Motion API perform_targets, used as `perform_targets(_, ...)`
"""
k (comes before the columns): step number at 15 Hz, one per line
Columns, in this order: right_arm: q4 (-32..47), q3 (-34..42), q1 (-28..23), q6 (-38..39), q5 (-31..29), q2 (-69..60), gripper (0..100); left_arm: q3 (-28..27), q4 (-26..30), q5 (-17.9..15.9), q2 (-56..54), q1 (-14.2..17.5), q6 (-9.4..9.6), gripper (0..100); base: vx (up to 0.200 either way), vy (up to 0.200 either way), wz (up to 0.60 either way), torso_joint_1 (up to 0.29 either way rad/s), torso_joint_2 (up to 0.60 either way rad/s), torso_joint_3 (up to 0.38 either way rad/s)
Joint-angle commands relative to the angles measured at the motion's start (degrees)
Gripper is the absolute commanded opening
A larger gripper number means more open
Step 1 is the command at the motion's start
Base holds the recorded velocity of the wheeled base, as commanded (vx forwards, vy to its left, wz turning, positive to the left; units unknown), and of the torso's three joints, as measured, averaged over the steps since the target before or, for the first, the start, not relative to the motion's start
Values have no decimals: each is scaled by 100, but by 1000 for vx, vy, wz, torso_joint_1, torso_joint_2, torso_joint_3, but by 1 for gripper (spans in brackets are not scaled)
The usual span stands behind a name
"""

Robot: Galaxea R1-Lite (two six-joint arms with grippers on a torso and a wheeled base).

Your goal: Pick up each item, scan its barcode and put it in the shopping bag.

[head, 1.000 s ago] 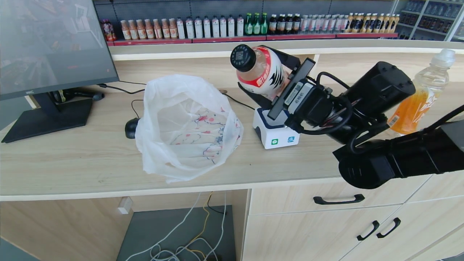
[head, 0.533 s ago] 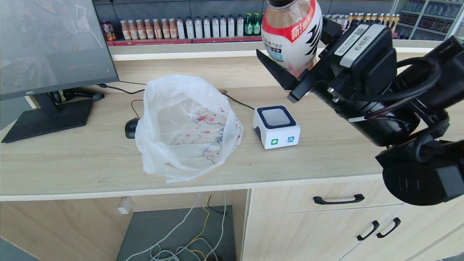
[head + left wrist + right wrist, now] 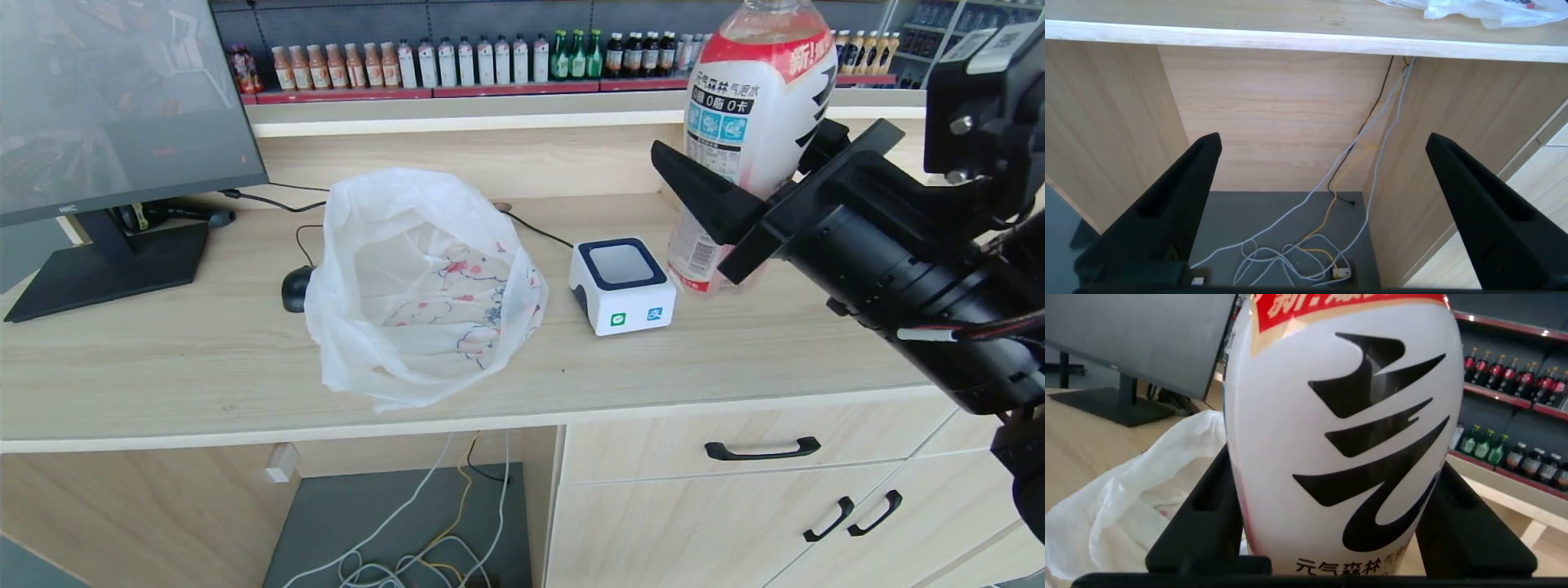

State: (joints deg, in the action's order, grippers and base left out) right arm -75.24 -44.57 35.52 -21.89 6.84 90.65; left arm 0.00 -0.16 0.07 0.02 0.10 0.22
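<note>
In the head view, a sparkling-water bottle [image 3: 751,98] is held clamped at mid-body by the right tool [image 3: 751,175], long axis near upright. Its base is just beside the barcode scanner [image 3: 620,282], on the robot's right; contact with the desk [image 3: 204,359] cannot be judged. The shopping bag [image 3: 408,278] lies to the left, beyond the scanner, so a leftward carry is probably called for. A second ago the bottle was tipped over the scanner, then lifted.

In the left wrist view, the left tool [image 3: 1324,145] is spread wide and empty, below the desk edge.

In the right wrist view, the bottle is gripped from both sides, with the bag behind.
</note>
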Motion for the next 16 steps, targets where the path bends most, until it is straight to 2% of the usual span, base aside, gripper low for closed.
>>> perform_targets(1,1,185,-177,546,-218,-135,0,0,-2,1,-2,-1,-4,100,0,0,0,0,0,0)
perform_targets(4,-70,291,-538,1179,-851,-3,0,0,-2,1,-2,-1,4,100,0,0,0,0,0,0)
perform_targets(6,-289,344,-441,1372,-1290,41,0,0,-2,1,-2,-1,4,100,0,0,0,0,0,0)
perform_targets(9,-536,704,-212,1495,-1343,14,0,0,-2,1,-2,-1,4,100,0,0,0,0,0,0)
perform_targets(16,-667,1143,-406,1741,-1422,41,0,0,-2,1,-2,-1,4,100,0,0,0,0,0,0)
